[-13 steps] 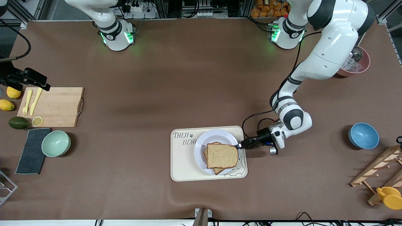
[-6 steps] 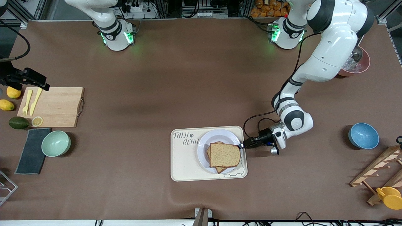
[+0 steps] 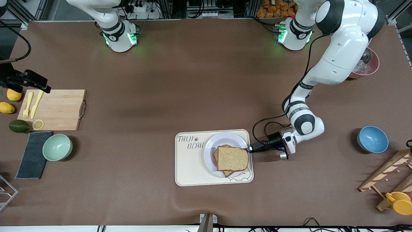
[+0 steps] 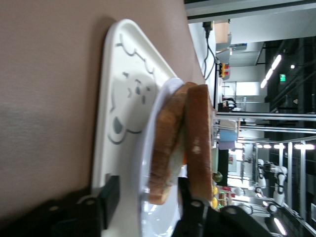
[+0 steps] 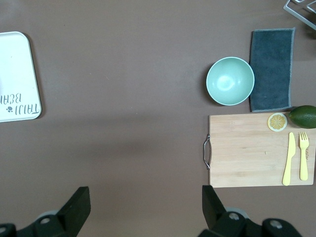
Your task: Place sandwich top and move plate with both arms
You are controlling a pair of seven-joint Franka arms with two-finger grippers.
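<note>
A: What has changed on the rectangular cream bear-print tray [image 3: 190, 167]?

B: The round white plate [image 3: 210, 145] has slid toward the left arm's end, carrying the brown wholemeal sandwich top [image 3: 232, 158], which lies on a lower slice.

A: The grippers?

B: The left gripper [image 3: 248, 149] is at the plate's rim, fingers [image 4: 190, 207] parted astride rim and bread, gripping neither. The right gripper [image 5: 143, 207] waits wide open and empty; the sandwich filling is hidden
</note>
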